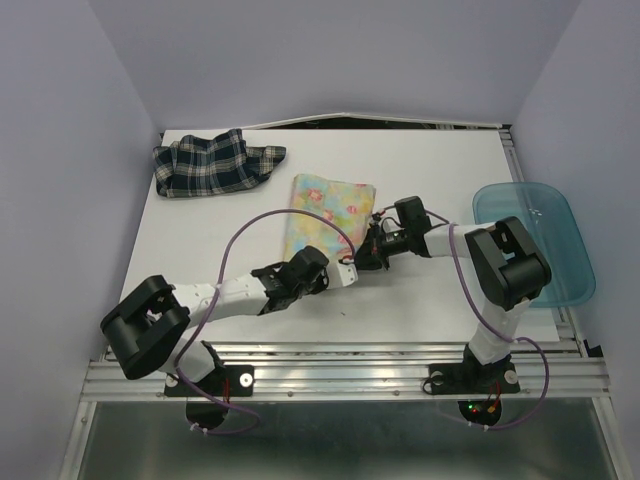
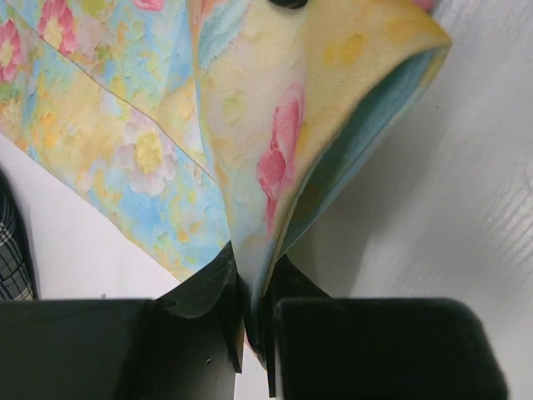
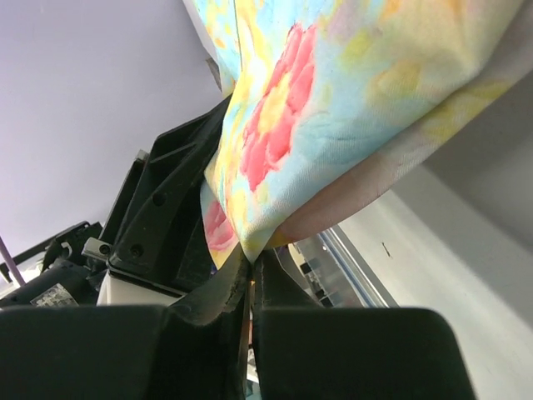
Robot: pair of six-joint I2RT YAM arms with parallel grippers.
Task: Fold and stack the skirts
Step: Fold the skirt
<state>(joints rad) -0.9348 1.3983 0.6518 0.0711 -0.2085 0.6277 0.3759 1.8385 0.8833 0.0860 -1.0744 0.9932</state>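
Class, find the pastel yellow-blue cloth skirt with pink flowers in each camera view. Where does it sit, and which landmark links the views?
Top external: the pastel yellow-blue flowered cloth skirt lies mid-table, just beyond the arms' tips.
Left wrist: the skirt fills the upper left and centre.
Right wrist: the skirt fills the upper right.
Shared landmark: the white table.

dark plaid skirt (image 1: 215,163) lies crumpled far left; pastel floral skirt (image 1: 328,208) spreads right of it, near edge lifted.

Lab test cell: white table (image 1: 450,170), plain enclosing walls (image 1: 330,60), aluminium rail (image 1: 340,378).
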